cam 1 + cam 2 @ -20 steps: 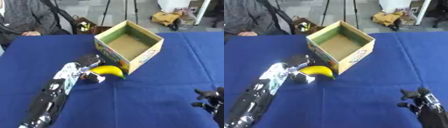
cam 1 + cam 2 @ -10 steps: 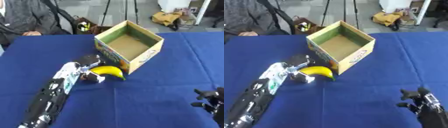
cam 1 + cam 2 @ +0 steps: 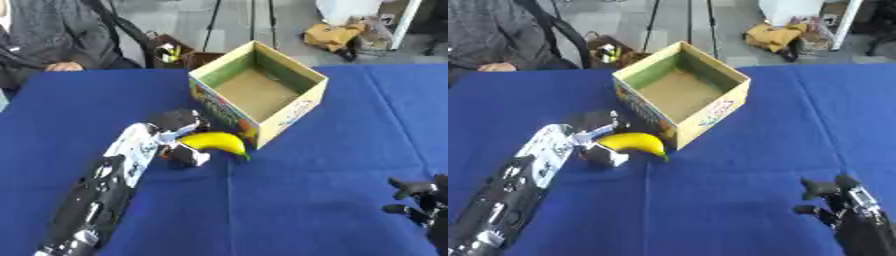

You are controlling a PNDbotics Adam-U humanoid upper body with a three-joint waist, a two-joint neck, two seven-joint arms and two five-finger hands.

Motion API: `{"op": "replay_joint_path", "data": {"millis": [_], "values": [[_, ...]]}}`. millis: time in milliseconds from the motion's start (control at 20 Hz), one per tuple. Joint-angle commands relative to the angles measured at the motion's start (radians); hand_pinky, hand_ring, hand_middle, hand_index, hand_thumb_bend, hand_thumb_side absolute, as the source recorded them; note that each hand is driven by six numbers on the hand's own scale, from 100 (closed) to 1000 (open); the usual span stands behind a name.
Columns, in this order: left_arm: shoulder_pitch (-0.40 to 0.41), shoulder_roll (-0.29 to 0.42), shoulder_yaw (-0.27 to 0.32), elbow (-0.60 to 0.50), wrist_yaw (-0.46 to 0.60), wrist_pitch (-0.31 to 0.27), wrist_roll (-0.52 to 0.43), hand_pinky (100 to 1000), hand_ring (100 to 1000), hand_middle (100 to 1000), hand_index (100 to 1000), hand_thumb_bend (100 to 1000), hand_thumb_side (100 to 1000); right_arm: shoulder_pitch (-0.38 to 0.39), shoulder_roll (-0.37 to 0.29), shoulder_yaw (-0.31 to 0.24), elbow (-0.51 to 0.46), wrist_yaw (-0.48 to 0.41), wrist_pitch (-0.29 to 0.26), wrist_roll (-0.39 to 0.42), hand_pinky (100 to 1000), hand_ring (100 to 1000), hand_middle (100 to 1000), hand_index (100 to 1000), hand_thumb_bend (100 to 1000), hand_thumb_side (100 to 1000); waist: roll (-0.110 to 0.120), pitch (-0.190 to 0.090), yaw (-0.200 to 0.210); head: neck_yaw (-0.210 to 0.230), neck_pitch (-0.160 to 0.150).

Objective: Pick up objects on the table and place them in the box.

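Banana [image 3: 215, 142] just before box [image 3: 259, 92], left hand [image 3: 179, 135] at banana; right hand [image 3: 842, 197] near right.

Matt blue cloth table cover [image 3: 289, 210]; open cardboard box [image 3: 308, 106], printed outside, dull brown inside; smooth yellow banana [image 3: 214, 142], slight sheen.

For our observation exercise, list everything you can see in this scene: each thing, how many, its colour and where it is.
Table: one, blue cloth, fills most of the view.
Box: one, open, yellow-green card with printed sides, far centre of the table, nothing visible inside.
Banana: one, yellow, just in front of the box's near corner.
Left hand: one, black and silver, at the banana, fingers apart on either side of it.
Right hand: one, black, low at the right edge, idle; finger pose unclear.
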Motion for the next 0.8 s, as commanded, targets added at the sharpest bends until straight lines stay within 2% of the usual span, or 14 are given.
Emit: {"op": "replay_joint_path", "data": {"millis": [50, 800], "values": [[-0.013, 0.033, 0.014, -0.024, 0.013, 0.005, -0.008, 698, 566, 527, 747, 100, 368, -0.009, -0.010, -0.005, -0.013, -0.003, -0.002, 0.003, 652, 964, 537, 626, 100, 836, -0.004, -0.015, 0.002, -0.004, -0.003], [-0.021, 0.063, 0.019, -0.078, 0.056, 0.026, -0.017, 696, 556, 516, 731, 100, 344, -0.006, -0.010, -0.008, -0.011, -0.003, -0.002, 0.000, 652, 964, 537, 626, 100, 836, 0.000, -0.020, 0.003, -0.009, -0.002]]}}
